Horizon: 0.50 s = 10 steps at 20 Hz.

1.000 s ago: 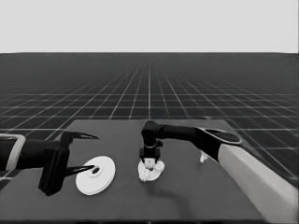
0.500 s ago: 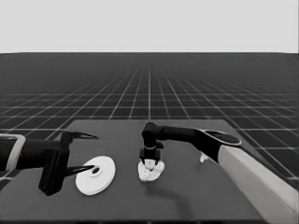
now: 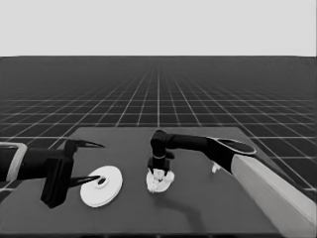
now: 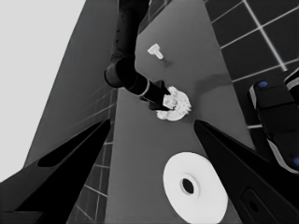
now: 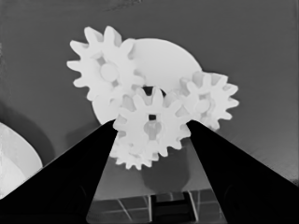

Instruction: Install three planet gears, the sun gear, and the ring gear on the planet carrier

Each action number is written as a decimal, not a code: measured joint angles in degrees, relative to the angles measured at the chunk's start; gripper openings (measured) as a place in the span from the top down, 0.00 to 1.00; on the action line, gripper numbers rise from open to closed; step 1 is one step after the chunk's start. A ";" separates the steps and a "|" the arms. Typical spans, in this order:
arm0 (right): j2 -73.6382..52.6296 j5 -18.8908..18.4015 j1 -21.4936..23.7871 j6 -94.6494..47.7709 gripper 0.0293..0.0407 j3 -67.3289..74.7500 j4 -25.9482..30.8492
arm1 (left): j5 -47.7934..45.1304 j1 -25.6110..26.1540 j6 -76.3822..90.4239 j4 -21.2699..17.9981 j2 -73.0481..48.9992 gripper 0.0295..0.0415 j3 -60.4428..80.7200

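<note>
Head view: the right gripper (image 3: 159, 170) is seen lowered over the smaller round part (image 3: 159, 182) near the middle of the table (image 3: 208, 208), with its arm reaching in from the right. Toothed gears are carried on that part. The left gripper (image 3: 94, 162) is parked at the table's left end, its fingers spread, with the larger round part (image 3: 101, 186) lying flat beneath its lower finger and not held. A thin white piece (image 3: 215, 168) lies apart, just beyond the right arm.

Left wrist view: the left gripper (image 4: 152, 140) is shown with its two fingers wide apart and nothing between them. The larger round part (image 4: 195, 188) lies near one finger. Farther off, the right gripper (image 4: 161, 100) is set against the smaller round part (image 4: 176, 106), and the thin white piece (image 4: 155, 51) lies beyond.

Right wrist view: a gear (image 5: 152, 127) is gripped between the fingers of the right gripper (image 5: 152, 135), held over the smaller round part (image 5: 161, 60). Two further gears (image 5: 106, 70) (image 5: 207, 99) are seated on that part, one on either side. A fourth gear (image 5: 133, 156) shows partly beneath the held one. The rim of the larger round part (image 5: 16, 161) appears at the picture's edge.
</note>
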 joint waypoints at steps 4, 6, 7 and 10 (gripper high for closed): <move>0.00 0.00 0.00 2.40 0.83 0.00 0.00 | 0.00 0.00 0.00 0.00 0.00 0.25 0.00; -0.01 0.00 0.00 3.60 0.83 0.00 0.00 | 0.00 0.00 0.00 0.00 0.00 0.25 0.00; -0.01 0.00 0.00 4.20 0.83 0.00 0.00 | 0.00 0.00 0.00 0.00 0.00 0.25 0.00; -0.01 0.00 0.00 6.00 0.83 0.00 0.00 | 0.00 0.00 0.00 0.00 0.00 0.25 0.00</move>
